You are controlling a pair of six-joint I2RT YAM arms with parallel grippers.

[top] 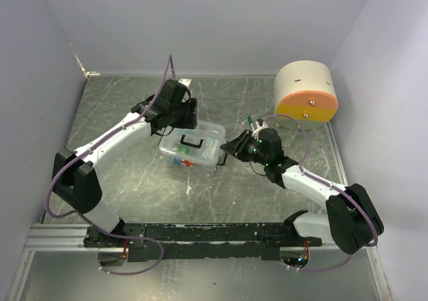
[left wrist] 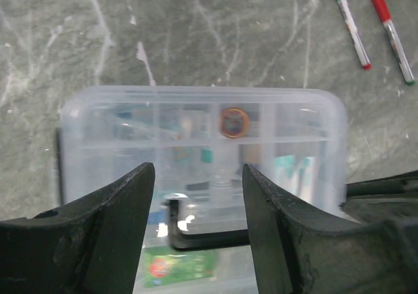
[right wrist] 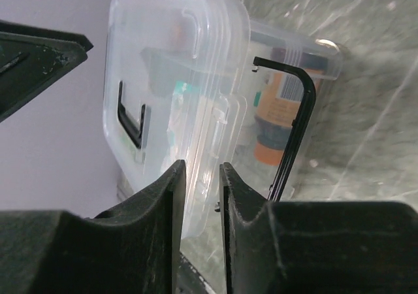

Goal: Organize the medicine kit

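The clear medicine kit box (top: 192, 150) sits in the middle of the desk (top: 134, 180) between the two arms, with a black handle (top: 190, 141) on its top. The left gripper (top: 182, 120) hangs over the box's far side, its jaws spread wide and gripping nothing. The right gripper (right wrist: 202, 173) is pressed nearly together, holding nothing, just by the box's right side. A green marker (left wrist: 349, 23) and a red marker (left wrist: 392, 36) lie on the desk beyond the box.
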